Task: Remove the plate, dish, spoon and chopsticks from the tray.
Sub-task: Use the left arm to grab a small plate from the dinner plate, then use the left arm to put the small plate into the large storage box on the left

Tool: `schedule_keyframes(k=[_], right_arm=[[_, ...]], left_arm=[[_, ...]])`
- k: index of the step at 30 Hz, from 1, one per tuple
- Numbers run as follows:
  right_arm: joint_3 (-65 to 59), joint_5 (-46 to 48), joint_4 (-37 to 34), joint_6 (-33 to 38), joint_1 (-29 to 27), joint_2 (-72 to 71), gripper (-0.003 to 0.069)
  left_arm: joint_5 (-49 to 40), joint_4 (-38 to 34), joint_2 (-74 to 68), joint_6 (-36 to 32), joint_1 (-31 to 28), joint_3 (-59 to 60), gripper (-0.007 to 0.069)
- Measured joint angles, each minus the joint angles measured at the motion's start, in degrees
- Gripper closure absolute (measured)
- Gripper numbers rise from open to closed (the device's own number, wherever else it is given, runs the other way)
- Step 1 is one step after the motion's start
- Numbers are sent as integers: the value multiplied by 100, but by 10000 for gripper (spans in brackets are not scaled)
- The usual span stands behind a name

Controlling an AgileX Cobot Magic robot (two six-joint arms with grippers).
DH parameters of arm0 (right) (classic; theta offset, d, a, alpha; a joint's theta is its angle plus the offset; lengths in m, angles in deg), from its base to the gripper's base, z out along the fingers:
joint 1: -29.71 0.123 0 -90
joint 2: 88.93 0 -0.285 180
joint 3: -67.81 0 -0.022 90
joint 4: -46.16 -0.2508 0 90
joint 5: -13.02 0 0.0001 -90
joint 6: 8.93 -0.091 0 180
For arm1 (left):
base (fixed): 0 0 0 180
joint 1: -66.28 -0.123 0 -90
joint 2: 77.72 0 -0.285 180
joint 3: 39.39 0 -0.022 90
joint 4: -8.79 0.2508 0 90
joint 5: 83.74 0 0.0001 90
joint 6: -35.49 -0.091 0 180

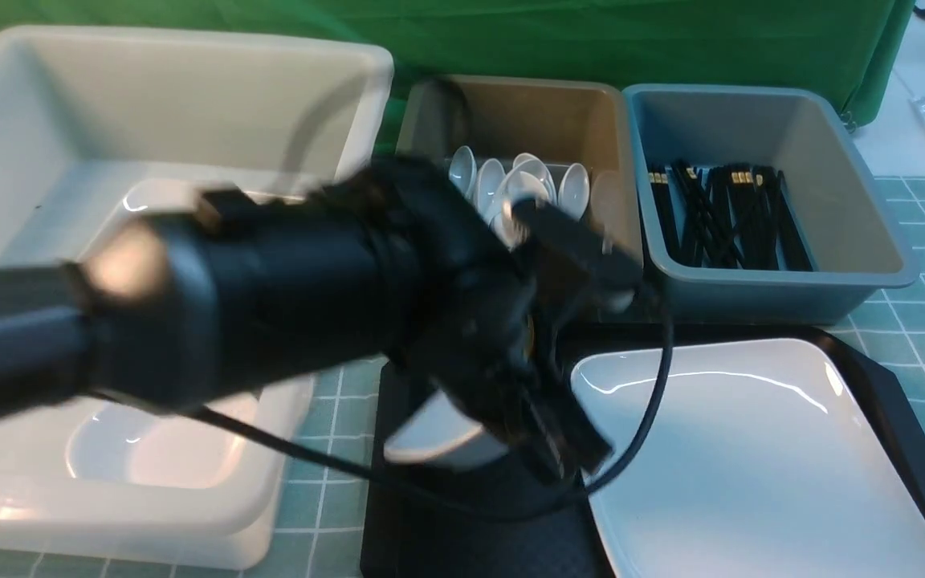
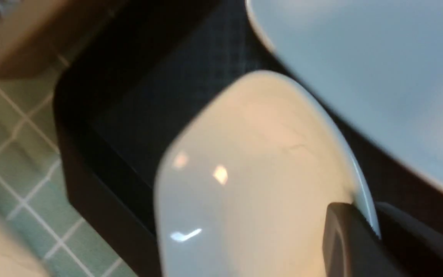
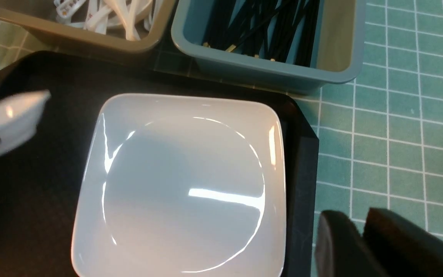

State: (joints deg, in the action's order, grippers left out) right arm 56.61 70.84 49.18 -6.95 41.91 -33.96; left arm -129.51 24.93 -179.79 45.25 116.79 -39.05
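In the front view, the left gripper (image 1: pixel 527 437) was pinched shut on the rim of the little white dish (image 1: pixel 430 437). The dish sat tipped over the left part of the black tray (image 1: pixel 900 417) — I could not tell if it touched the floor. The big white plate (image 1: pixel 751 457) lay flat on the tray's right part. Behind the tray, white spoons (image 1: pixel 575 189) lay in a tan tub (image 1: pixel 559 112) and black chopsticks (image 1: pixel 727 217) lay in a blue-grey tub (image 1: pixel 751 128). In the left wrist view, two dark fingers (image 2: pixel 344 238) squeezed the dish's edge, with the plate just beside it. In the right wrist view, the right gripper (image 3: pixel 360 223) hung over the green mat (image 3: pixel 398 134) just beside the tray, holding nothing — its jaws were close together, but I could not tell if they were quite shut.
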Motion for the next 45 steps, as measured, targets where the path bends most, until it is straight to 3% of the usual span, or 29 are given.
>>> schedule_keyframes(k=[5, 8, 11, 13, 16, 20, 27, 31, 38, 41, 45], right_arm=[[0, 0, 0, 0, 0, 0, 515], [0, 0, 0, 0, 0, 0, 515], [0, 0, 0, 0, 0, 0, 515], [0, 0, 0, 0, 0, 0, 515], [0, -6, 0, 0, 0, 0, 515], [0, -124, 0, 0, 0, 0, 515], [0, -258, 0, 0, 0, 0, 515], [0, -258, 0, 0, 0, 0, 515], [0, -258, 0, 0, 0, 0, 515], [0, -258, 0, 0, 0, 0, 515], [0, -258, 0, 0, 0, 0, 515]], left_arm=[[-567, 85, 593, -36, -125, -699, 603], [-766, 152, 975, -41, -524, -974, 603], [-1057, 224, 1323, -41, -1193, -1023, 603], [-1531, 210, 1487, -84, -1960, -931, 603], [-1656, 117, 1563, -232, -2523, -626, 603], [-1060, -546, 1594, -797, -3259, 585, 603], [355, -681, 1581, -1088, -3331, 2051, 603], [626, -581, 1477, -1311, -3337, 2413, 596], [708, -554, 1430, -1383, -3337, 2525, 487], [747, -538, 1515, -1387, -3337, 2525, 352], [669, -562, 1730, -1387, -3337, 2448, 230]])
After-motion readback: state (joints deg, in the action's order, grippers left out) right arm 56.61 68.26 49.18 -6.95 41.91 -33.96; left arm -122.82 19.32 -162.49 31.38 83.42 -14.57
